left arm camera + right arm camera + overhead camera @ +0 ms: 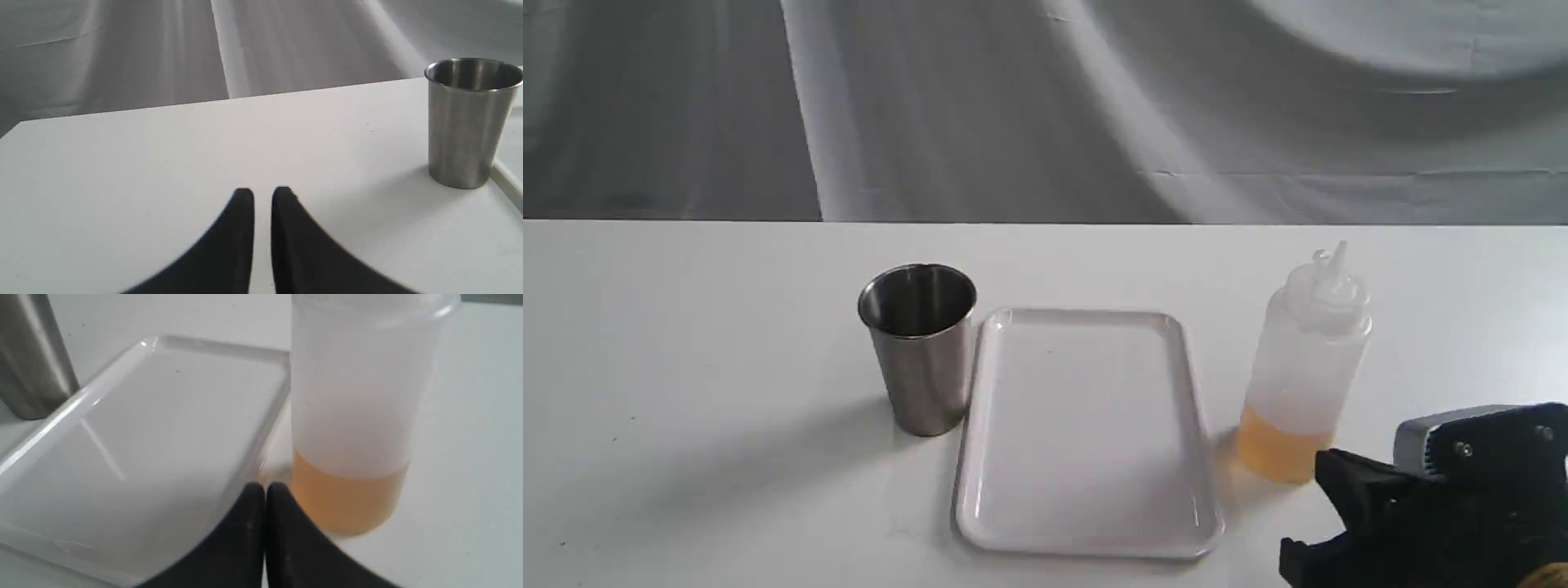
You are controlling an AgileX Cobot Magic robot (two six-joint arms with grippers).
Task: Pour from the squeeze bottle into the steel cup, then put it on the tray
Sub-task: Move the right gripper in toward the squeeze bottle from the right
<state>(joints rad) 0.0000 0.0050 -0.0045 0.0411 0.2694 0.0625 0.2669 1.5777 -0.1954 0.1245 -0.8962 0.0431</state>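
The squeeze bottle stands upright on the table right of the tray, a shallow layer of amber liquid at its bottom and its nozzle cap on top. The steel cup stands upright just left of the tray's far corner. The white tray lies flat between them with nothing on it. My right gripper is low at the front right, shut and holding nothing, its tips close in front of the bottle. My left gripper is shut with only a narrow slit, well short of the cup. It is out of the exterior view.
The white table ends at a far edge against draped grey cloth. The tray's rim lies between the bottle and the cup in the right wrist view.
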